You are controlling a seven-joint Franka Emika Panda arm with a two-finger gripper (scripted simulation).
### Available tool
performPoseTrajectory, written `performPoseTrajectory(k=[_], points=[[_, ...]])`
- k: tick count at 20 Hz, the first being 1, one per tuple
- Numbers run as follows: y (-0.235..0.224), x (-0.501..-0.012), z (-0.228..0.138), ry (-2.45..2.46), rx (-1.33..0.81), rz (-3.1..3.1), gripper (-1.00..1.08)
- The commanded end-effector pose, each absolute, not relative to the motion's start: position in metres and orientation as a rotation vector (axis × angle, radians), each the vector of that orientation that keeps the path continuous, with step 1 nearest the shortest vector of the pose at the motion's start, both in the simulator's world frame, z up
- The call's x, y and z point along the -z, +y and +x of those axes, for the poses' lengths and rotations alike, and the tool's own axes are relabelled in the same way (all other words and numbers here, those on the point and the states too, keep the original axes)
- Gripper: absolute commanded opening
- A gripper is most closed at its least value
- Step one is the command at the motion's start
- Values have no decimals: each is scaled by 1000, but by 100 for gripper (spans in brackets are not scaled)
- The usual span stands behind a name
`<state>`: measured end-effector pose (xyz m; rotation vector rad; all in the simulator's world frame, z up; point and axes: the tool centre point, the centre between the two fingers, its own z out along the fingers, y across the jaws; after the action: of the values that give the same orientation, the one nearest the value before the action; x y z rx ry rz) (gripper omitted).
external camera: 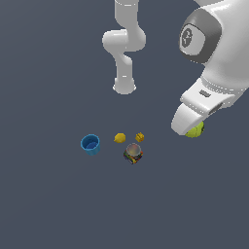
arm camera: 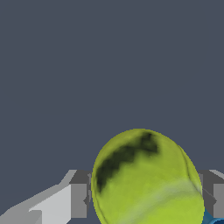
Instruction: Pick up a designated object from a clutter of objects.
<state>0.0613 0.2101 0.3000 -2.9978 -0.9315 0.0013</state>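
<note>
The designated object, a yellow-green ball (arm camera: 146,179) with a dark marking, fills the wrist view between two grey fingers (arm camera: 78,199), which press on both of its sides. My gripper (arm camera: 146,203) is shut on it. In the exterior view the ball (external camera: 197,130) peeks out under the white hand, and the gripper (external camera: 193,127) sits at the exterior view's right, apart from the clutter. The fingertips themselves are hidden there by the hand.
The other pieces of clutter lie together on the dark grey floor: a blue cup (external camera: 90,144), a yellow lump (external camera: 119,138), a small orange piece (external camera: 139,137) and a multicoloured can (external camera: 133,153) with a grey top. The arm's base (external camera: 124,86) stands behind them.
</note>
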Motion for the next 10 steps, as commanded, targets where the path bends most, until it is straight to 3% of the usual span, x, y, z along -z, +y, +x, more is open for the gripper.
performPoseTrajectory(k=[1, 10], points=[[209, -318, 71, -931, 0, -2998, -100], [206, -359, 94, -931, 0, -3000, -100]])
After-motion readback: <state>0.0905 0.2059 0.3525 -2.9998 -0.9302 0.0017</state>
